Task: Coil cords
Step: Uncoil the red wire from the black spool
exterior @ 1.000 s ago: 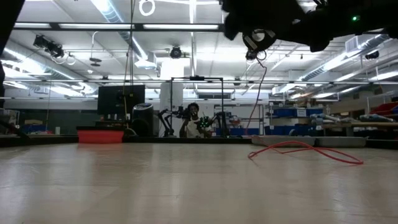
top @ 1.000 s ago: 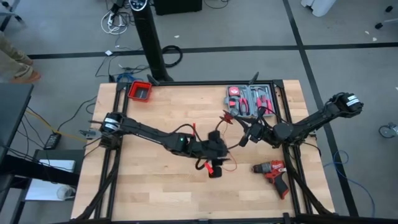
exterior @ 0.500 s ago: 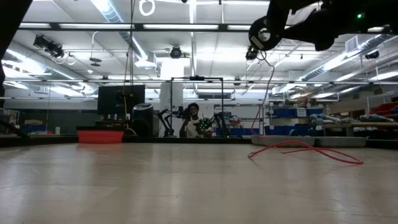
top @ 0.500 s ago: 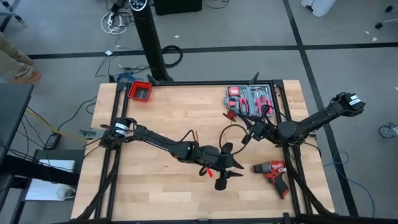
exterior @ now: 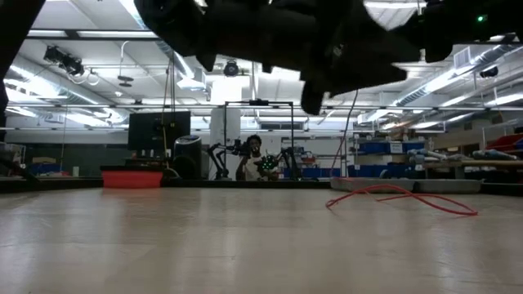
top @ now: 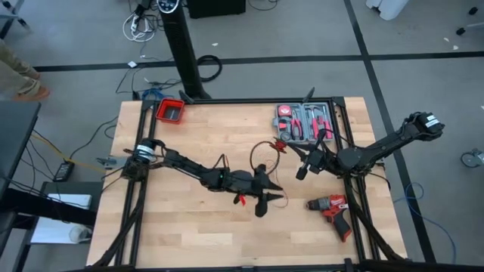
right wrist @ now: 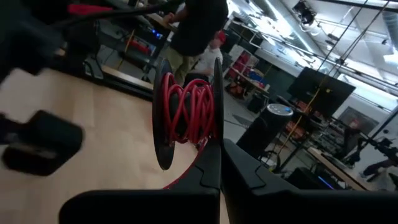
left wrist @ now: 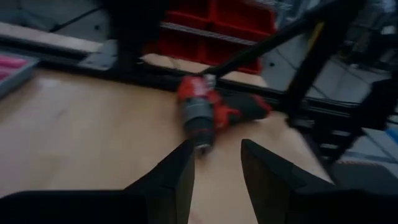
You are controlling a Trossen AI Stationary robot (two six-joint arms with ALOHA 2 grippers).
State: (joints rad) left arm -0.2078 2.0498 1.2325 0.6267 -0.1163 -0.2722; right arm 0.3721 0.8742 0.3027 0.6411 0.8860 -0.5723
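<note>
The cord is a thin red wire. Part of it is wound into a red bundle (right wrist: 186, 106) between two black plates at my right gripper (right wrist: 214, 152), which is shut on it above the table's middle right (top: 301, 168). A loose loop (top: 261, 153) runs on toward the table's middle, and a stretch (exterior: 400, 196) lies on the tabletop. My left gripper (top: 266, 202) is open and empty just near-left of that loop. It points toward the red drill (left wrist: 208, 112). My right gripper pinches the wound red bundle between its two fingers at the edge nearest the gripper (right wrist: 208, 144). The bundle stands out beyond the fingertips, clear of the table. A red strand (right wrist: 180, 180) trails from it toward the tabletop.
The red drill (top: 333, 208) lies near the right front. A tray of red-handled tools (top: 302, 121) sits at the far right and a red bin (top: 170, 111) at the far left corner. A person stands in the room beyond the table (exterior: 255, 159).
My left gripper has swung toward the near right, then come back a little toward the table's middle, turning as it went. The loose cord loop has stayed in place. My right gripper has kept nearly still with the bundle.
</note>
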